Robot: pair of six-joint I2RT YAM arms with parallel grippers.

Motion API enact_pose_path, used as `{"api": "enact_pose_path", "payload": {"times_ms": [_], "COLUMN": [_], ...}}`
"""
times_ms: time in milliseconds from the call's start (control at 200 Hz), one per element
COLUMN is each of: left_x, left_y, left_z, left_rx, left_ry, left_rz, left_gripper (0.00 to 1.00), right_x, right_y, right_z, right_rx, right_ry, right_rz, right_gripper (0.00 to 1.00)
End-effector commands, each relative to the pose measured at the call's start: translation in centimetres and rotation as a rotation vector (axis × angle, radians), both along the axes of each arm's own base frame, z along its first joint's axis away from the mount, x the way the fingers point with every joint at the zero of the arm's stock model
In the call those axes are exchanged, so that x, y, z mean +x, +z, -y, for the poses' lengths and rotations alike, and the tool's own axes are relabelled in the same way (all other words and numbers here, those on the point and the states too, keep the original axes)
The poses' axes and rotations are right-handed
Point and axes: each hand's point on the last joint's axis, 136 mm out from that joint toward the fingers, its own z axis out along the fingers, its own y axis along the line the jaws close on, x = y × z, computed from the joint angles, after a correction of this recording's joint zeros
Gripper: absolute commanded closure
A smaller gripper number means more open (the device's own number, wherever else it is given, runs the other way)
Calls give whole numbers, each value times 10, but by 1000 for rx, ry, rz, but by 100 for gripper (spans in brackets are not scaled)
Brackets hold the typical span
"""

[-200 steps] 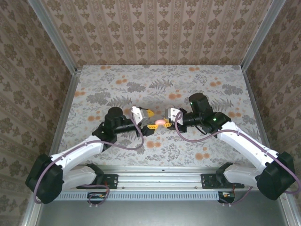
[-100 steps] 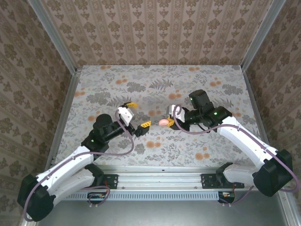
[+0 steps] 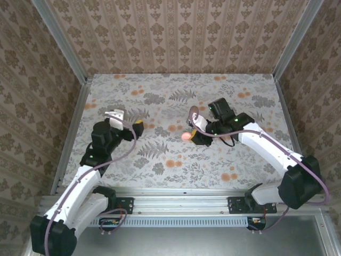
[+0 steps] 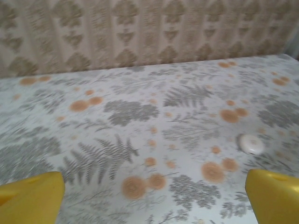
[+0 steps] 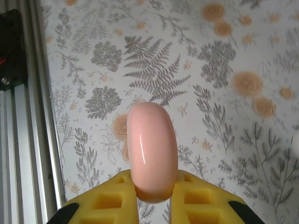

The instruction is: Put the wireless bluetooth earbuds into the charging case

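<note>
L gripper [image 3: 137,124] has backed off well left of the charging case [image 5: 153,149], jaws now wide, empty. My R gripper [image 3: 187,135] stays clamped on it. Earbud [image 4: 251,144] sits on tablecloth [image 4: 140,93], apart from case, so I've nothing inserted yet.

Cropped edges, soft spots
Left wrist view: yellow fingers [image 4: 30,198] are cropped at both lower corners, and the small pale bud [image 4: 251,143] at right is blurred (shape unclear). Right wrist view: the pink case [image 5: 153,151] has its lower end hidden between yellow pads [image 5: 105,198] cut off at the bottom.
</note>
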Motion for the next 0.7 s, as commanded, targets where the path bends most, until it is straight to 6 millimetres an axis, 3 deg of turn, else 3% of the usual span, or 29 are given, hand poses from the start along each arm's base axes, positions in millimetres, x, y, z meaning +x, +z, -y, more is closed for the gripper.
{"api": "enact_pose_path", "payload": {"times_ms": [0,340,695], "left_x": [7,27,25], "left_y": [-18,-57,-73], "left_z": [-25,-53,-66], "left_rx": [-90,-68,-6], "left_ry": [121,241,300], "left_rz": [-103,-230,-229], "left_gripper": [0,0,0], "right_x": [11,26,35], "right_y": [-14,-50,-82], "right_z": [8,11,12], "right_rx": [-55,-133,-192], "right_ry": [-143,-271,-297], "right_rz": [-118,-269,-394], "right_gripper": [83,83,81]}}
